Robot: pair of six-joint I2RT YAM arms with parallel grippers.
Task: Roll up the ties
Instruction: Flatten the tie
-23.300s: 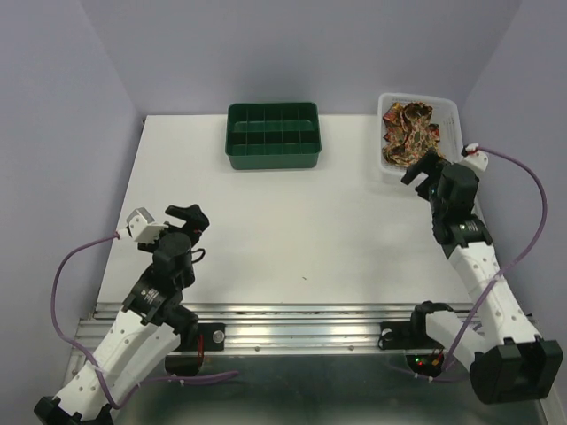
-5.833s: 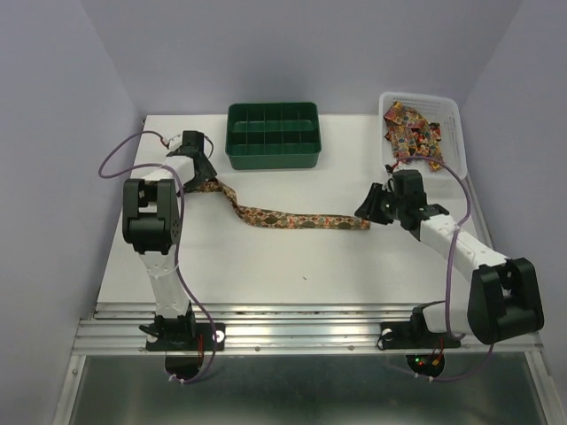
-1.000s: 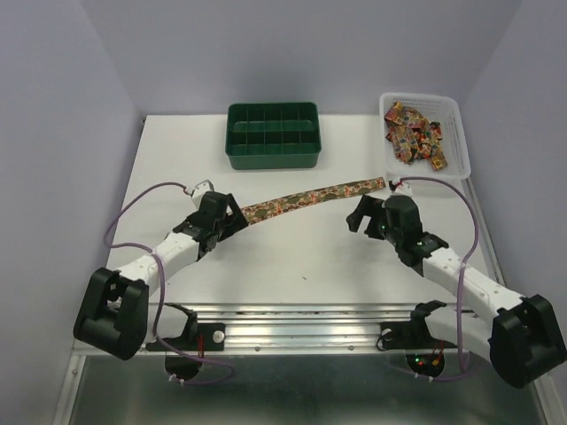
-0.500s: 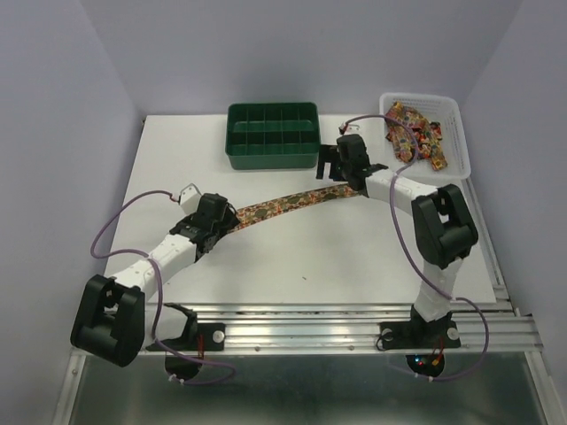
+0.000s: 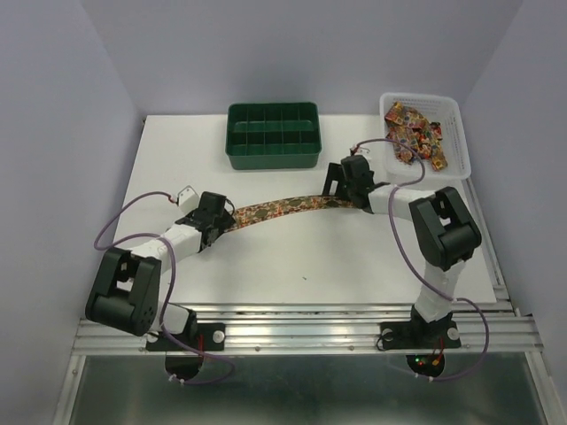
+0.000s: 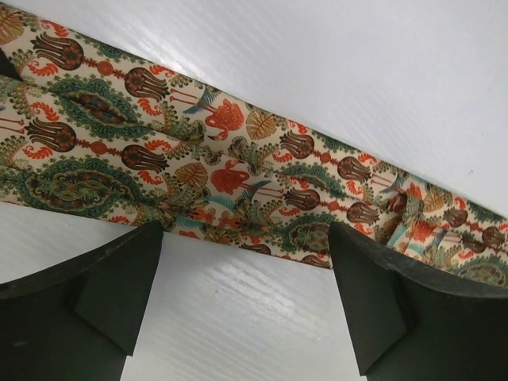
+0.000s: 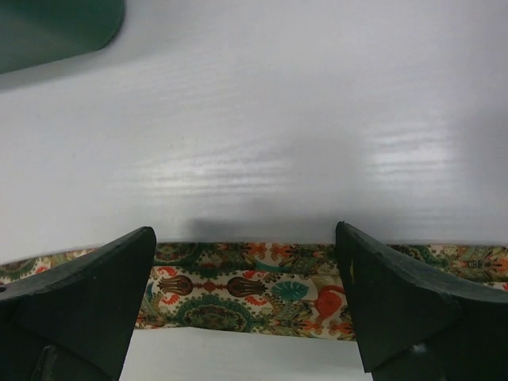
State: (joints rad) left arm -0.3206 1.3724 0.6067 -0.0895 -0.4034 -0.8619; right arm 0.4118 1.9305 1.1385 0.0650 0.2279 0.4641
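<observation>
Lavender walls [image 5: 292,53] close in a white table [image 5: 292,266]. A green compartment tray [image 5: 272,158] sits toward twelve o'clock and a white basket [image 5: 420,96] toward two o'clock.

One tie [image 5: 283,205] lies flat across the middle of the table, running from about nine o'clock slightly up toward three o'clock. We take it that the strip is laid out straight so it can be rolled from one end.

The left gripper [image 6: 244,232] sits at the tie's nine o'clock end and the right gripper [image 7: 244,232] at the other end. Both have their jaws spread wide and nothing in them. In each wrist view the patterned fabric crosses the gap between the two dark fingers. We judge that wide stance is meant to straddle the tie's full width before pinching or tucking an end.

The remaining ties [image 5: 415,133] sit heaped in the basket, well apart from the work. We suppose they are waiting their turn.

Much is hidden from us:
- From above, the gripper bodies cover both ends of the flat tie, so we cannot see either pointed tip.
- The wrist views crop the strip on both sides.
- We cannot tell whether any fingertip touches the cloth or only hovers over it.
- The left wrist view shows puckers in the fabric, but we cannot tell whether they are folds or only pattern.
- The heap in the basket is too tangled to count.
</observation>
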